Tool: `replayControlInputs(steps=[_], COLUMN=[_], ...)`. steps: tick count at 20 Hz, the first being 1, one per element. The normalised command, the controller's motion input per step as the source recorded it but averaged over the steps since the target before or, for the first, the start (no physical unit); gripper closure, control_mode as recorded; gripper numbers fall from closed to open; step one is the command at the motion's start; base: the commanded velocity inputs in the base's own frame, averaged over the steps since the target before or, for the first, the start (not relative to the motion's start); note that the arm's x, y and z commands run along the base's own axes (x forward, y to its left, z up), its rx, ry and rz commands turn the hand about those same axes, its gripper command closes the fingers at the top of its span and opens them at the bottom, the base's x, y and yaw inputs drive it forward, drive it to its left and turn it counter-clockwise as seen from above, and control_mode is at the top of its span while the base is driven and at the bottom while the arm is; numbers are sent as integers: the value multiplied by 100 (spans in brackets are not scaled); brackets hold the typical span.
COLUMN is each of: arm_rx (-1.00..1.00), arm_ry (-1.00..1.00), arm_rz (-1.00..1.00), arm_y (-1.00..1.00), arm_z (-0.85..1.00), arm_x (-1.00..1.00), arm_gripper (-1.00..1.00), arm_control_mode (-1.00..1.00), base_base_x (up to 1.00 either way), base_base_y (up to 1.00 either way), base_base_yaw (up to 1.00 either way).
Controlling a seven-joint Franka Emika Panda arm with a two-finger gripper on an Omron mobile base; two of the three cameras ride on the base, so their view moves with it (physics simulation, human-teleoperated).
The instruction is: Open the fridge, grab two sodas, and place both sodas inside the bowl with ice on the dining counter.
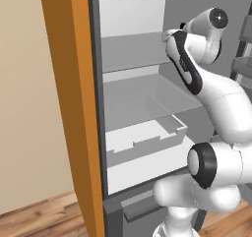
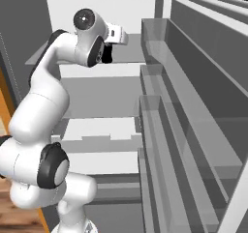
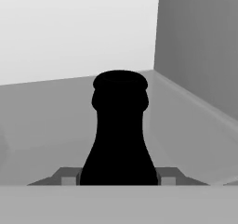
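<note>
You see the open fridge (image 1: pixel 133 83), shelves bare at frame centre; your gripper (image 3: pixel 119 180) is clamped on 1 black bottle (image 3: pixel 120 130).

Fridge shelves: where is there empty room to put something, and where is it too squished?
Bare room: the fridge's middle shelf and the open drawer below it. The door bins look bare too. Squished: the upper shelf corner, where the gripper is shut on the black bottle near the side wall.
</note>
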Motion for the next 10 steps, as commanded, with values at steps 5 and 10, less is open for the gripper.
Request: replayControlInputs(steps=[5, 10], arm_rx=[0, -2], arm_ry=[1, 7], arm_rz=[0, -1], arm_y=[-1, 4], arm_z=[11, 6], arm_x=[-100, -100], arm_gripper=[100, 100], arm_control_mode=[-100, -100], base_base_x=[0, 0], base_base_y=[0, 0], base_base_yaw=[0, 0])
